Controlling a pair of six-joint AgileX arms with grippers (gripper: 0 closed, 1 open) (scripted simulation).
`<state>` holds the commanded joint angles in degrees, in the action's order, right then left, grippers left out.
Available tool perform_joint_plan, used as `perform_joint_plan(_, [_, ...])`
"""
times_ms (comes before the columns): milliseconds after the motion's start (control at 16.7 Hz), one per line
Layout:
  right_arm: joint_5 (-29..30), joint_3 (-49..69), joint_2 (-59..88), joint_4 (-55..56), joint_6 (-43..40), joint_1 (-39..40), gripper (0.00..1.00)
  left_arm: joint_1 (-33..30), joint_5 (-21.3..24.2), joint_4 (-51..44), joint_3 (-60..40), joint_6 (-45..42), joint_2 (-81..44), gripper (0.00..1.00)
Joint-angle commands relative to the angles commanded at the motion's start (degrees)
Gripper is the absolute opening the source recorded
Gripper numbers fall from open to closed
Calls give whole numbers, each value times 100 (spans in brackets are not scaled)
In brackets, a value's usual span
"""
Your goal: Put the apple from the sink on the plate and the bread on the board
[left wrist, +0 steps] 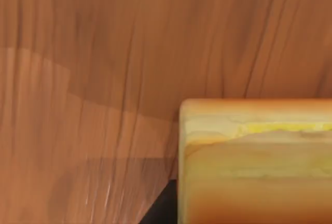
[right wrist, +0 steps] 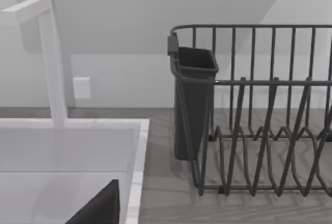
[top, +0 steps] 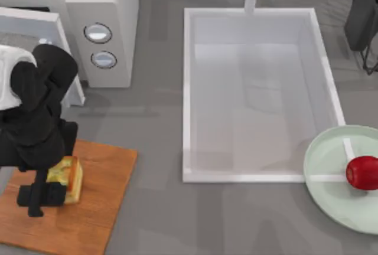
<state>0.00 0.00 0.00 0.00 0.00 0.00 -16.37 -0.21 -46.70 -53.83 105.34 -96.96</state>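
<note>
Left end effector (top: 44,193) points down, beside bread (top: 68,175) on board (top: 100,208).

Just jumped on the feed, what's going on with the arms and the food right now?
The left gripper is down at the bread, which sits on the board at the table's left. The apple already lies on the plate at the right, beside the sink. The right arm is up near the dish rack at the table's far right.
</note>
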Motion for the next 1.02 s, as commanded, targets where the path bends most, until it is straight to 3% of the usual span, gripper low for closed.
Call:
perform_joint_plan(180, [0, 0, 0, 0, 0, 0, 100, 0, 0, 0, 0, 0, 0, 98])
perform_joint_plan(240, [0, 0, 0, 0, 0, 0, 100, 0, 0, 0, 0, 0, 0, 100])
perform_joint_plan(1020, [0, 0, 0, 0, 0, 0, 100, 130, -18, 46, 252, -336, 297, 100])
